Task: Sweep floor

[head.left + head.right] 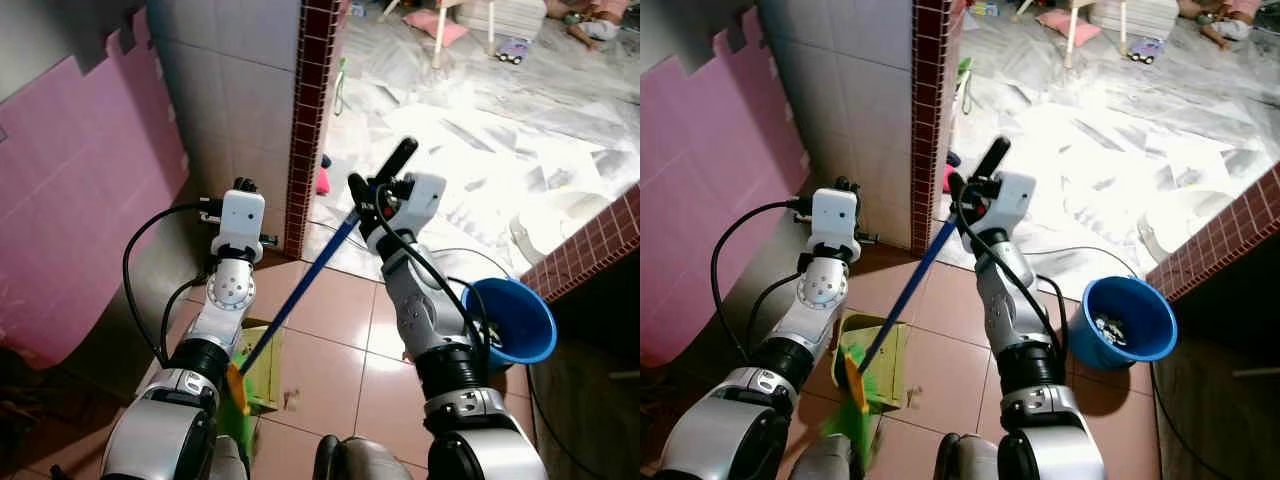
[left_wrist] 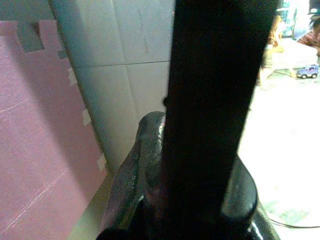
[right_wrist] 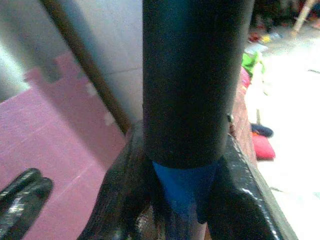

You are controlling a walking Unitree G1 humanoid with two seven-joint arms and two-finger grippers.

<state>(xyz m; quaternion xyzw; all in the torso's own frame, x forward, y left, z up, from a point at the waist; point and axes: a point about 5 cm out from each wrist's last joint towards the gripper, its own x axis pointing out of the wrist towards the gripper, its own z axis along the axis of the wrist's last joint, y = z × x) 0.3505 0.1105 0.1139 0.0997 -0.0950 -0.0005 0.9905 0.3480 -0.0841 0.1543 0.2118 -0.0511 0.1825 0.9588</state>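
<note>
the right claw [image 1: 372, 197] is clamped on the upper end of the broom [image 1: 300, 290], whose blue handle slants down from it to the robot's left, ending in an orange neck and green bristles low beside the robot's body, over a yellow-green dustpan [image 1: 885, 350] lying on the pink floor tiles [image 1: 330, 370]. in the right wrist view the blue shaft [image 3: 182, 187] sits squeezed between the two black fingers [image 3: 192, 75]. the left claw [image 1: 243, 187] is raised near the tiled wall [image 1: 240, 90]; whether its fingers are apart or together i cannot tell. a blue bucket [image 1: 515, 320] stands to the robot's right, by a low brick ledge [image 1: 590, 245]. the broom looks light and stiff, but long, so a single hold at the top likely lets the head swing and the smooth shaft twist in the grip; a second hold lower on the handle by the left claw would probably steady the strokes. the bristles should be soft and bend against the tiles.
</note>
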